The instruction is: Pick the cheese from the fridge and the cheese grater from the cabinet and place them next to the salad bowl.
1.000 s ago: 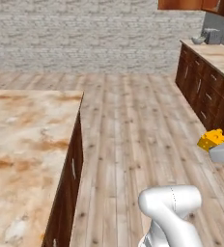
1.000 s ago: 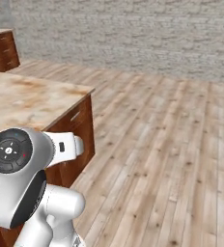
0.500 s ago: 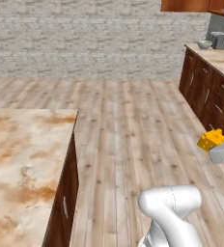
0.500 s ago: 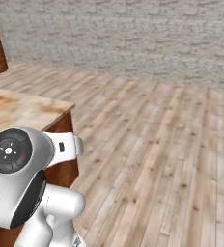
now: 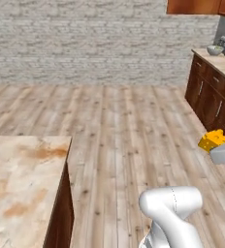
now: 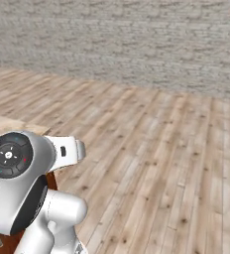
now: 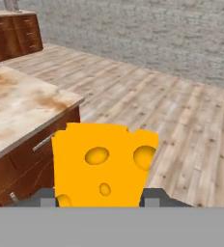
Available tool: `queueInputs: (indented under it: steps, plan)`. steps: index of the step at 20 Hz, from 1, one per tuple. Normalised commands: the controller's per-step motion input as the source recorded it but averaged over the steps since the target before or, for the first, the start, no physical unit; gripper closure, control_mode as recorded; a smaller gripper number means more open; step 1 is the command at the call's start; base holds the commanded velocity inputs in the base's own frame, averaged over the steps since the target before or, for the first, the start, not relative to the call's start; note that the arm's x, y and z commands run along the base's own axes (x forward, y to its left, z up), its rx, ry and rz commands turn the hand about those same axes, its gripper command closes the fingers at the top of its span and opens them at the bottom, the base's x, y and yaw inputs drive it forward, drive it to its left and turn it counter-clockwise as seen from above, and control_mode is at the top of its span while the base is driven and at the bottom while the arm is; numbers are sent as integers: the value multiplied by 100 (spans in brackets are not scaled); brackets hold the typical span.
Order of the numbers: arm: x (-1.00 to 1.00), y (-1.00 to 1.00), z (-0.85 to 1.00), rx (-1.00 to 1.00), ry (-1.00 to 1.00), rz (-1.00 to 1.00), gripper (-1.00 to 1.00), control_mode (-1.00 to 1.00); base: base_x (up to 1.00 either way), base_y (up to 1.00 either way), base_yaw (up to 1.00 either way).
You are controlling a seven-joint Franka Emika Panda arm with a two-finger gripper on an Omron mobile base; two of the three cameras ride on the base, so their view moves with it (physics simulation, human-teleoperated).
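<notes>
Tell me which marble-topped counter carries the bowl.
The far counter along the wall, upper right in the left base view: a light bowl sits on it. The near island counter lies lower left.

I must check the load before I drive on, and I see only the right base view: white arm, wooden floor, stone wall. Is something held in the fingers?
Observer: Yes. The hand view shows the yellow-orange cheese wedge with holes gripped between the two dark fingers.
Operator: Can the other base camera see it too?
Observer: Yes, the cheese shows at the right edge of the left base view, above the wooden floor.
Operator: Is the goal anywhere in sight?
Observer: In the left base view a small round light grey bowl sits on the far counter with dark wooden drawers, at upper right. Its contents are too small to tell.
</notes>
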Motion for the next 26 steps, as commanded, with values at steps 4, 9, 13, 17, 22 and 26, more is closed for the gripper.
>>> queueInputs:
  steps: [4, 9, 13, 17, 22, 26]
  plan:
    - [0, 0, 0, 0, 0, 0, 100, 100, 100, 0, 0]
    - [0, 0, 0, 0, 0, 0, 100, 100, 100, 0, 0]
    - [0, 0, 0, 0, 0, 0, 100, 100, 100, 0, 0]
    - [0, 0, 0, 0, 0, 0, 100, 100, 100, 0, -1]
    - [0, 0, 0, 0, 0, 0, 100, 100, 100, 0, -8]
    - [0, 0, 0, 0, 0, 0, 100, 100, 100, -1, -18]
